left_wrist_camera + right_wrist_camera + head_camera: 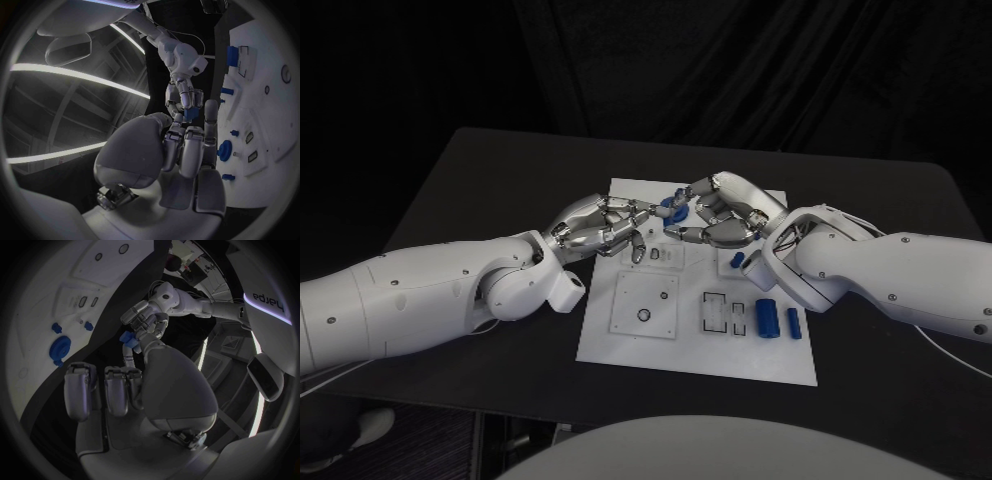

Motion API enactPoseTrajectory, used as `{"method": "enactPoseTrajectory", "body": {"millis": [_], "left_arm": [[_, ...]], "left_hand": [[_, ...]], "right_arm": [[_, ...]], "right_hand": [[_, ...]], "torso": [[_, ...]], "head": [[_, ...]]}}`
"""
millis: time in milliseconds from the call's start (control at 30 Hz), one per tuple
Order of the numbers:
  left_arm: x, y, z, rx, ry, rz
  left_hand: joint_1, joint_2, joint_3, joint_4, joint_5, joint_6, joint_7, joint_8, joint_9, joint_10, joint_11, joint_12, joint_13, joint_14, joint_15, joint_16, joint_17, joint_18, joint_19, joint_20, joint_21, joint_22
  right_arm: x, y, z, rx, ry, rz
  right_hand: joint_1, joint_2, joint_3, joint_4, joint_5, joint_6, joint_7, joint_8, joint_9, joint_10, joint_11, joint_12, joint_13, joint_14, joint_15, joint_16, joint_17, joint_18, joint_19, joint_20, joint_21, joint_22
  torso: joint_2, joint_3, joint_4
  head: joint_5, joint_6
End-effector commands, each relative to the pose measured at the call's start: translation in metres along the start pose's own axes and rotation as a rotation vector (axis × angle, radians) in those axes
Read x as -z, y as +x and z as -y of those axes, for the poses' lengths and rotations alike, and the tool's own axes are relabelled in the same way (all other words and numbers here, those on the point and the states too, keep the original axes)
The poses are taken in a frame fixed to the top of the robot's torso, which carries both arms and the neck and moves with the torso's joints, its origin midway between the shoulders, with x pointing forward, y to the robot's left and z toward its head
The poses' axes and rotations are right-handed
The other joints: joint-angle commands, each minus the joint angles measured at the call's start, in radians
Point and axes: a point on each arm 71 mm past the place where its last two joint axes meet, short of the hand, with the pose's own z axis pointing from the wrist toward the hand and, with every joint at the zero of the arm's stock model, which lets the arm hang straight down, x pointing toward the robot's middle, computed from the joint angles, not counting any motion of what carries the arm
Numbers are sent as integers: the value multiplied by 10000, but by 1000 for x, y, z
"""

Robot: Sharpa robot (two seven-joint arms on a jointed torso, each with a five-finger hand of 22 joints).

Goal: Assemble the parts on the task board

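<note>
Nearest on the white board (pixel 697 352), below the right hand (pixel 726 218) and beside its forearm, two blue cylinders (pixel 767 317) lie side by side, a thick one and a thinner one just to its right. A third small blue piece (pixel 737 260) lies closer in, right under that hand's wrist. Clear square plates with slots lie on the board between the two arms; their number is hard to make out.

Farther back, over the board's far edge, the left hand (pixel 596 225) and the right hand meet fingertip to fingertip. A small blue part (pixel 674 209) sits between them. The right hand pinches it with thumb and finger, as its wrist view shows (pixel 129 338). The left hand's fingertips reach the same part, but whether they grip or only touch it I cannot tell. The part's shape is mostly hidden by fingers.

The left wrist view shows more blue pieces (pixel 225 150) on the board beyond that hand.
</note>
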Motion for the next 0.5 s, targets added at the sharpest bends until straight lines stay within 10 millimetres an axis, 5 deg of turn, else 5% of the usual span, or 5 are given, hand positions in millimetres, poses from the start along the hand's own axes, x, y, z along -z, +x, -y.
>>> {"method": "enactPoseTrajectory", "body": {"millis": [33,500], "left_arm": [[1,0,2,64,191,-53],[6,-4,2,28,96,59]], "left_hand": [[-69,-11,30,6,-35,42,12,-21,15,1058,-76,14,2606,1076,-67,24,2628,186,-4,-57,47,15],[-69,-6,51,-6,13,208,16,18,39,1058,-80,14,2606,1076,-71,24,2628,186,-13,-61,48,25]], "right_arm": [[1,0,2,67,151,2],[4,-6,2,219,-53,608]], "right_hand": [[76,44,30,-13,35,280,-171,30,302,1071,73,26,2634,1063,70,29,2635,-1,556,75,-30,2321],[54,31,7,-1,69,283,-162,21,291,1071,80,26,2634,1063,73,29,2635,-3,561,79,-21,2324]], "torso": [[6,1,-2],[-5,0,13]], "head": [[-66,-2],[-105,-2]]}}
